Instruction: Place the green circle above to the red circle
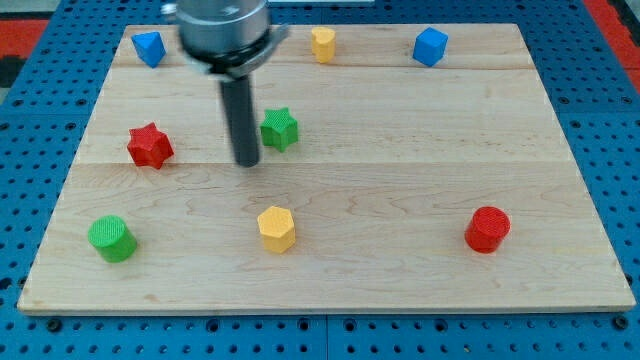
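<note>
Ridged sides and a flat round top mark the green circle (111, 238), a short bright-green cylinder standing upright on the wooden bench (400, 130). Taking the yellow hexagon (276, 228) as landmark, the green circle sits well to the view's left of it and a touch lower, near the bench's lower left corner. The red circle (487, 229), the same ribbed cylinder form in red, stands well to the view's right of the yellow hexagon at about the same height.

My tip (246, 162) rests on the bench up from the yellow hexagon and slightly to the view's left, just beside the green star (279, 129), which lies to the tip's upper right; whether rod and star touch, I cannot tell. The tip is well apart from both circles. The arm carries no jaws, only the dark rod under a grey housing, and it holds nothing.

Counted, eight blocks stand on the bench: two green (circle, star), two red (circle and a red star (150, 146), up and far left of the yellow hexagon), two yellow (the hexagon and a smaller yellow block (322, 44) near the top edge, its shape unclear), and two blue, a blue block at top left (149, 48) and a blue block at top right (430, 47).
</note>
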